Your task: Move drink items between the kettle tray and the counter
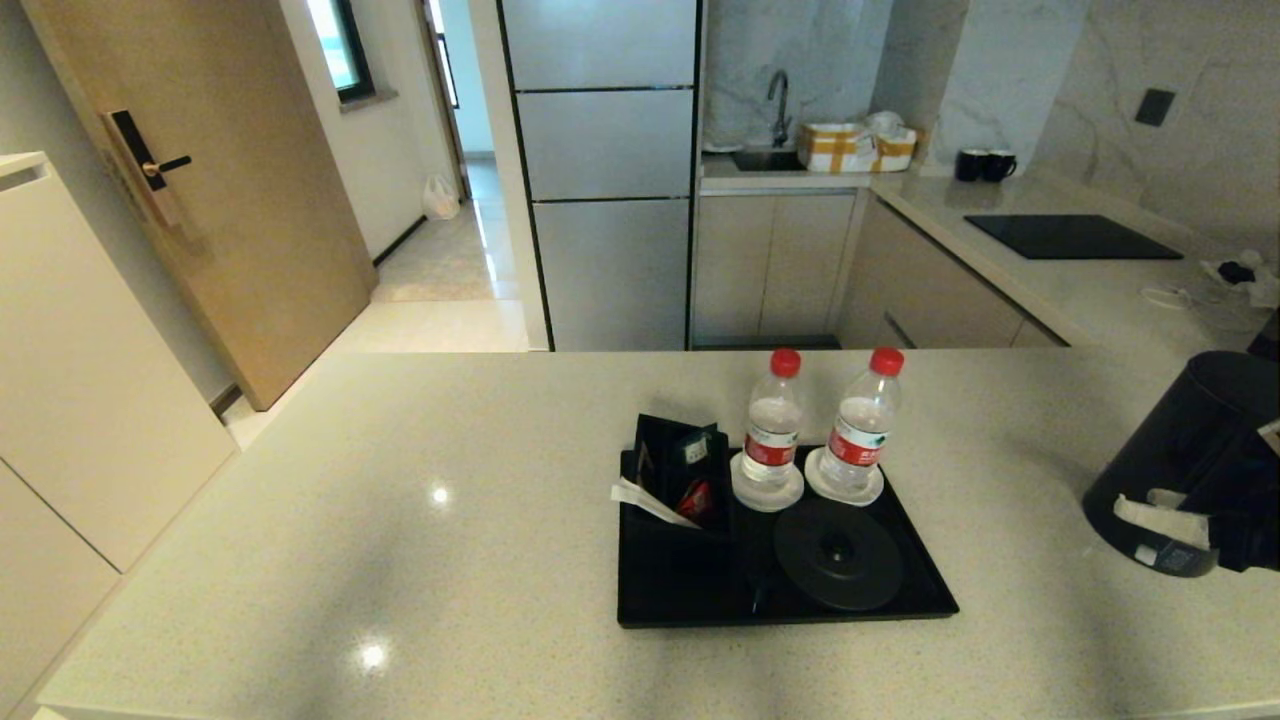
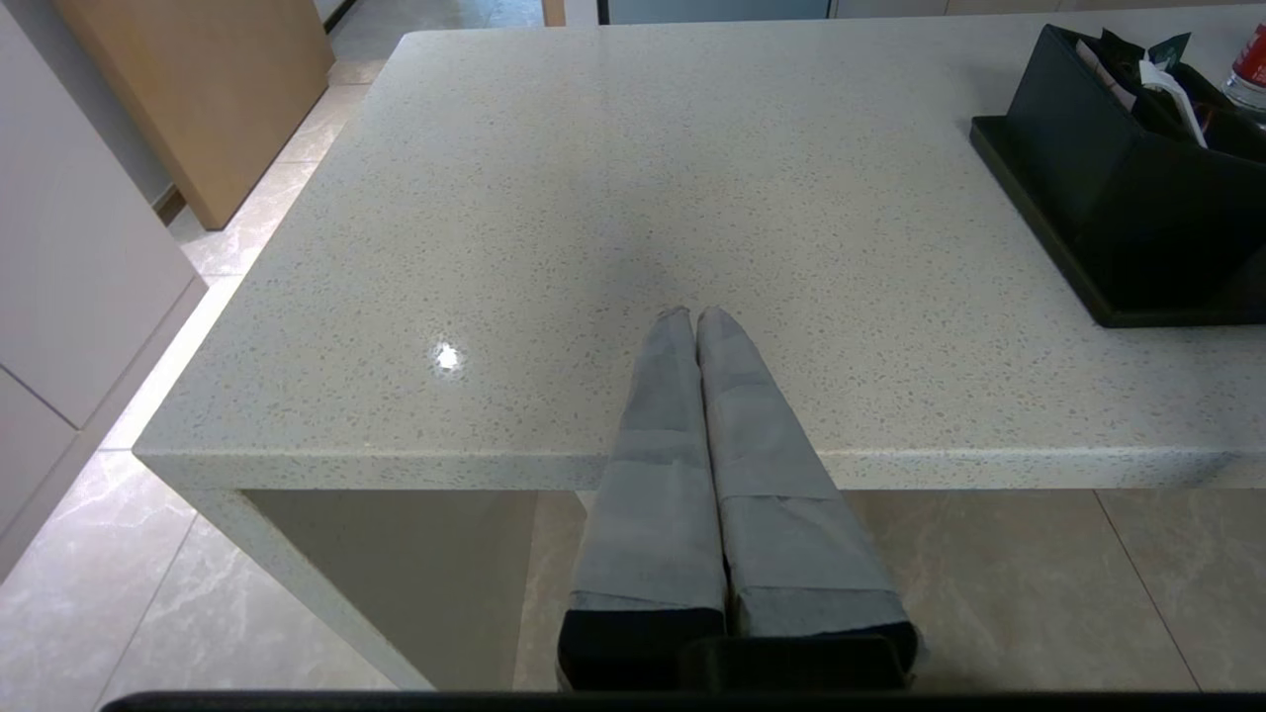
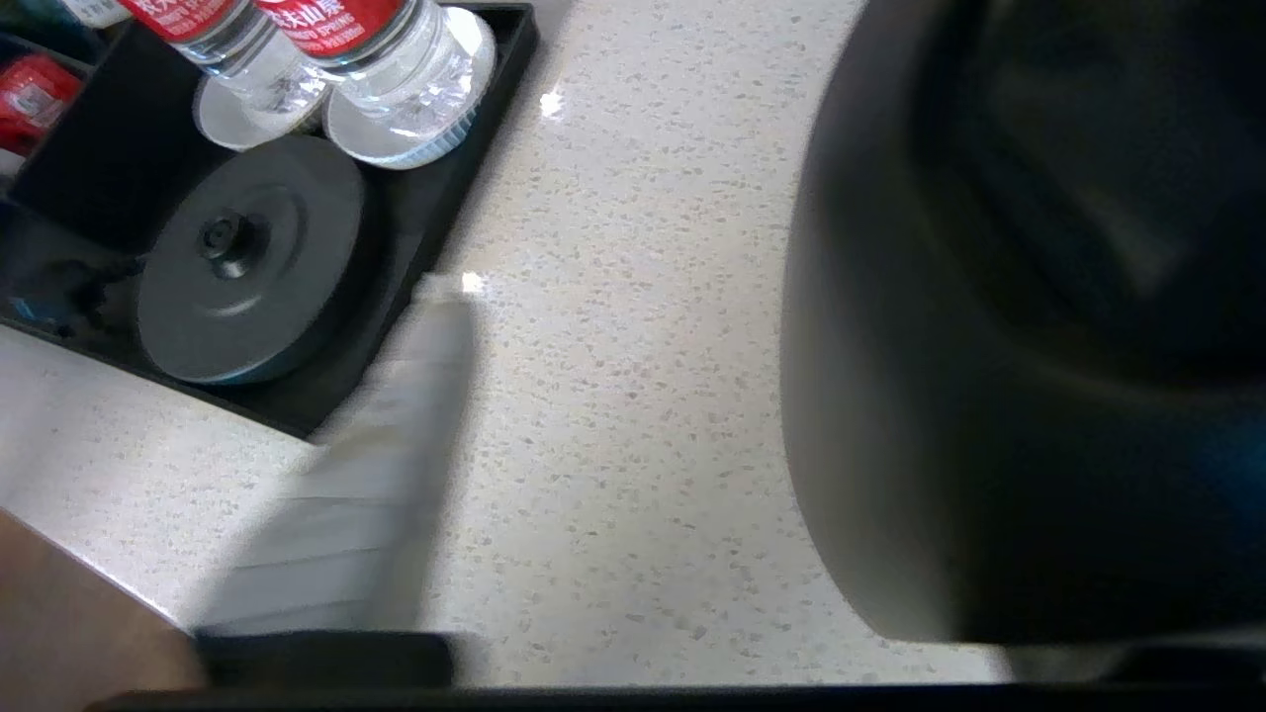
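Kettle [image 1: 1165,470] on counter [image 1: 400,560], 2 red-labelled bottles [image 1: 772,430]

Desk [image 1: 400,560]: glossy speckled stone. Tray [image 1: 660,590] & kettle base [image 1: 838,554]: matt black plastic. Bottles [image 1: 772,430]: clear plastic, red caps. Door [image 1: 240,180] at 10 o'clock: smooth wood

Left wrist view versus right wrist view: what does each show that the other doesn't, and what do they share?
Only the left wrist view shows the left gripper, fingers pressed together at the counter's near edge, plus the wooden door. Only the right wrist view shows the kettle on the counter close to the right gripper, and the round kettle base. Both show the speckled counter and part of the black tray.
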Controlling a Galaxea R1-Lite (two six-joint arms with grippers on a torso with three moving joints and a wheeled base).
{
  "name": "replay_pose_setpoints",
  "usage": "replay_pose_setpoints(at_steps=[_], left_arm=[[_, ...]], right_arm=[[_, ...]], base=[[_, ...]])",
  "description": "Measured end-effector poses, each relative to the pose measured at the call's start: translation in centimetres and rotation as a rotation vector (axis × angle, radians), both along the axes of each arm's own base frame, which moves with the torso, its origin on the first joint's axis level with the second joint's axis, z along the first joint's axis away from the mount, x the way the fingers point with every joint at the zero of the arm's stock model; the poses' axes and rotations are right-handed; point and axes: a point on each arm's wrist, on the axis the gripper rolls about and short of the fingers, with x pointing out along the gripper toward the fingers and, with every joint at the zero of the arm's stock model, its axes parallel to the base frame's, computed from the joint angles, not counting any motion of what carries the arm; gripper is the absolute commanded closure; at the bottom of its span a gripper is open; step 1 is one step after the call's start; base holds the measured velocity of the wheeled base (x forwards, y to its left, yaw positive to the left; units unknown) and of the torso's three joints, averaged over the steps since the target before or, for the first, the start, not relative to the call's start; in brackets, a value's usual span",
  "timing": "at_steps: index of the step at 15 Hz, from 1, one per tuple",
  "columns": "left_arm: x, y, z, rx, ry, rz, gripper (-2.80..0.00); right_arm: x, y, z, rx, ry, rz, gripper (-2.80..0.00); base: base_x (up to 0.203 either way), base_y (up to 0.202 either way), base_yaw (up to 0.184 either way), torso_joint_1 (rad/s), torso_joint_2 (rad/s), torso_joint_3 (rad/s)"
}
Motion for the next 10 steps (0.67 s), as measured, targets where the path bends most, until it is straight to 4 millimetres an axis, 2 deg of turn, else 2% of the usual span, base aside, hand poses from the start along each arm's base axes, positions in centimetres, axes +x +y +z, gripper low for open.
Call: replay_pose_setpoints(at_steps=[10], left_arm=[[0.00, 0.00, 0.00, 0.000, 0.000, 0.000, 0.00]], right_arm=[[-0.01, 0.01, -0.21, 0.004, 0.004, 0.001, 0.00]], base=[[0.000, 0.000, 0.000, 0.000, 0.00, 0.000]])
